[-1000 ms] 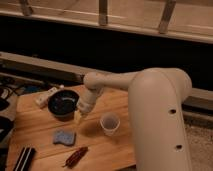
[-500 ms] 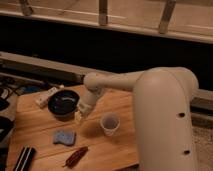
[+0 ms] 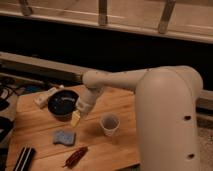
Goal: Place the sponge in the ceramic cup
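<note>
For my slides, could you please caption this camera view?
The claw hangs beside the dark bowl, with the sponge and ceramic cup apart on the table.

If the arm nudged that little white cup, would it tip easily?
Probably. The ceramic cup stands upright and tapers to a narrow base, so a sideways push may tip it. It looks empty, likely light. The gripper hangs by the bowl, clear of the cup.

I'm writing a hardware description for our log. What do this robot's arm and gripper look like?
The arm is a smooth, bulky cream-white shell of rounded segments, with a few small dark dots down its thickest section and no loose cables visible. It narrows to a pale yellow gripper, which sits over the wooden table beside the dark bowl.
</note>
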Robot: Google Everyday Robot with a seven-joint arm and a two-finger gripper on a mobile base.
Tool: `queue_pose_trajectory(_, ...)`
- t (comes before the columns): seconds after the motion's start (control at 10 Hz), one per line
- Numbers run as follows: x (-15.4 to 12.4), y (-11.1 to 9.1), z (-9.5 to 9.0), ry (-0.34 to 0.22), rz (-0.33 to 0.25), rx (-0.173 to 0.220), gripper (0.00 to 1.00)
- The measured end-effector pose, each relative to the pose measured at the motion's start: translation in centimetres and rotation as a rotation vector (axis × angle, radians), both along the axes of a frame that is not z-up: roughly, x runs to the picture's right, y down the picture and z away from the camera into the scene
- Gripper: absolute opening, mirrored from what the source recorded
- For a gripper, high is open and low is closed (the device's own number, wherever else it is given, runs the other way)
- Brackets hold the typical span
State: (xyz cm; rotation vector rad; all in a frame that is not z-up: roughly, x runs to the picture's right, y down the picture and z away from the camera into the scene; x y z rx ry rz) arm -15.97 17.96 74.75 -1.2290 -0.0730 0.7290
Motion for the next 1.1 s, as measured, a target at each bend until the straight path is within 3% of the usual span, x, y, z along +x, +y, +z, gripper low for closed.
queue_pose_trajectory(0.1,-2.4,0.9,1.4,-0.036,-0.022,-0.012,0.77)
queue_pose_trajectory(0.3,-5.5,2.1,3.7,-0.084,-0.049,-0.031,0.8)
queue_pose_trajectory(0.5,-10.1,3.6,6.1,-0.165,-0.099,-0.08,0.8)
queue_pose_trajectory(1.1,-9.5,3.5,6.3,-0.156,-0.101,-0.074,0.8)
